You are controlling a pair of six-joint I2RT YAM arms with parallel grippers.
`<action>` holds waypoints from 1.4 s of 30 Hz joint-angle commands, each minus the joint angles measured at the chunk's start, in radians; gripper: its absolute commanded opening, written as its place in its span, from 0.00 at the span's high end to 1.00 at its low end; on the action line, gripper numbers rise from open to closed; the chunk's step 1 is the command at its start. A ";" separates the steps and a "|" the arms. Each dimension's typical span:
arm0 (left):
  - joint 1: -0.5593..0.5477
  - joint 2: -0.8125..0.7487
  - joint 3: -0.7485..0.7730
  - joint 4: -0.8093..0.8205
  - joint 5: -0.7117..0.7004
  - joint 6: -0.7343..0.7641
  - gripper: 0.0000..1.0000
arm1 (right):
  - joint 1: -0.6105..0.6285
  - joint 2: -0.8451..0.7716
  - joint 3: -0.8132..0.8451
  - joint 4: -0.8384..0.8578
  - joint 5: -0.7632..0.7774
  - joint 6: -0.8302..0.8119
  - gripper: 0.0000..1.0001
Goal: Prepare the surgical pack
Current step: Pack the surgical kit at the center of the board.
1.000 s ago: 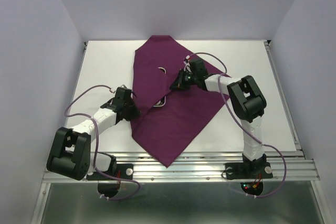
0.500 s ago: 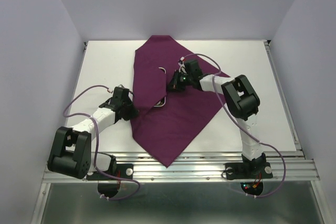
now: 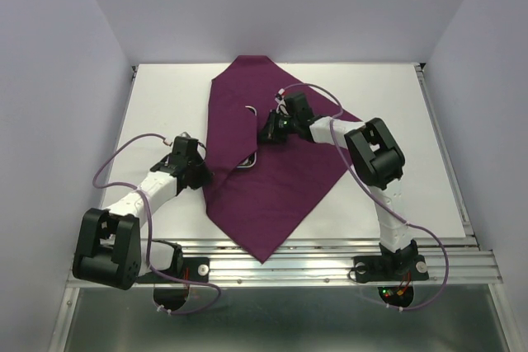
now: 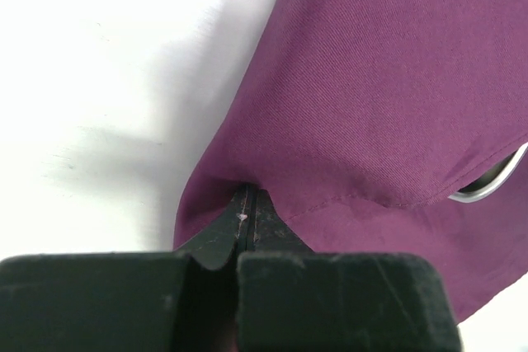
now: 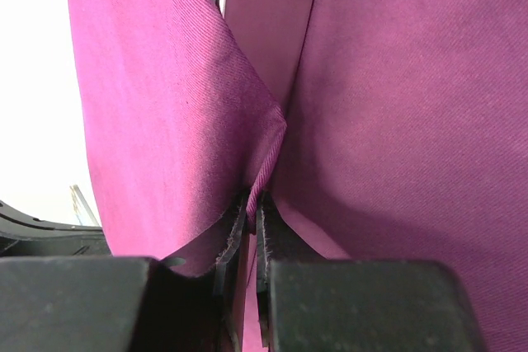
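Note:
The surgical pack (image 3: 276, 191), a large deep-purple cloth, lies spread over the middle of the white table (image 3: 165, 105), partly folded over itself. My left gripper (image 3: 202, 176) is at its left edge. In the left wrist view the left gripper (image 4: 248, 195) is shut, and the cloth (image 4: 388, 80) puckers into its tips. My right gripper (image 3: 267, 133) hangs over the cloth's centre. In the right wrist view the right gripper (image 5: 252, 199) is shut on a raised ridge of the cloth (image 5: 396, 121).
A shiny steel tray (image 3: 250, 162) peeks out from under the folded cloth between the two grippers; its rim (image 4: 495, 180) also shows in the left wrist view. Grey walls enclose the table on three sides.
The right gripper has moved left, drawing its pinched fold of cloth with it. The left gripper has shifted slightly left and away from the near edge, still at the cloth's edge.

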 commanded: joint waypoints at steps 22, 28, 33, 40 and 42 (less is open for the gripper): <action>0.010 0.066 -0.046 0.061 -0.081 -0.059 1.00 | 0.029 0.035 0.062 0.019 -0.006 0.007 0.99; 0.010 -0.006 -0.049 0.014 -0.078 -0.072 1.00 | 0.029 0.034 0.059 0.019 -0.005 0.004 0.99; 0.010 -0.122 -0.070 -0.068 -0.130 -0.114 1.00 | 0.029 0.035 0.058 0.019 -0.005 0.005 0.99; 0.005 -0.081 -0.112 -0.026 -0.071 -0.132 1.00 | 0.029 0.035 0.058 0.028 -0.009 0.016 0.99; 0.005 -0.044 -0.093 -0.031 -0.077 -0.128 1.00 | 0.029 0.034 0.058 0.028 -0.008 0.016 0.99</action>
